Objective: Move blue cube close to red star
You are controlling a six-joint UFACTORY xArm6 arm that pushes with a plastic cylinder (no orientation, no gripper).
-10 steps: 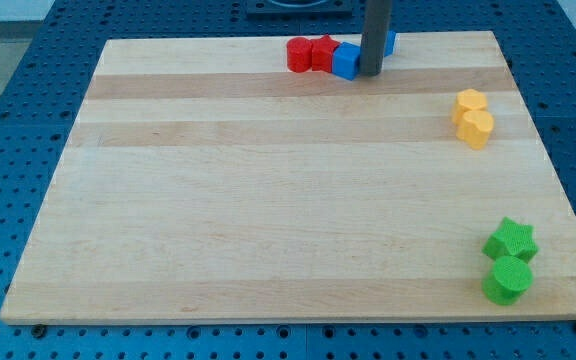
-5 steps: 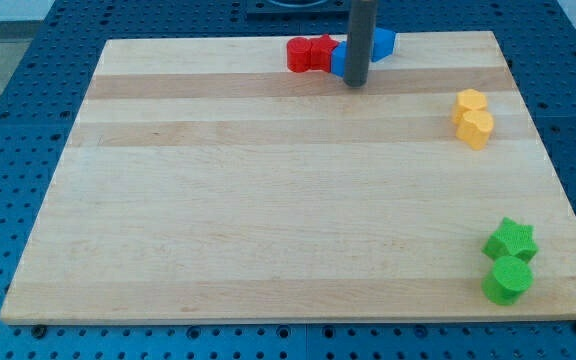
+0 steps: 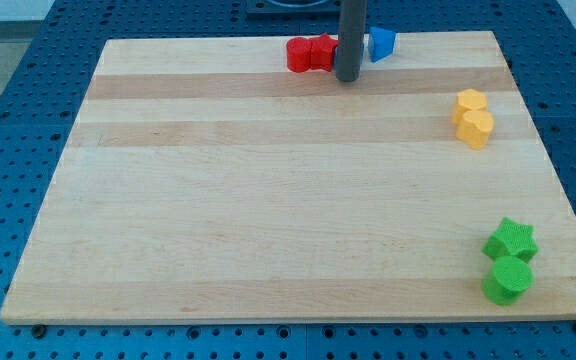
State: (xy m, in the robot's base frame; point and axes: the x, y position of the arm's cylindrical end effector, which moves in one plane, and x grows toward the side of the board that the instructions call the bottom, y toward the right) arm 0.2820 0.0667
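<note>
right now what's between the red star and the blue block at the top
In the camera view, my rod stands between the red star and the blue block, my tip just below them; the blue cube isn't clearly visible.

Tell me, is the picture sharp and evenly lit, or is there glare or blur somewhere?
Camera view: even, soft light, only faint shadows under the green blocks; no strong glare on the board; blocks look sharp; the rod is slightly soft, my tip just below the red blocks.

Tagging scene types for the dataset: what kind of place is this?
Probably a lab tabletop pushing rig: a wooden board on a blue perforated base, small coloured blocks such as the green star, and my tip near the red star.
</note>
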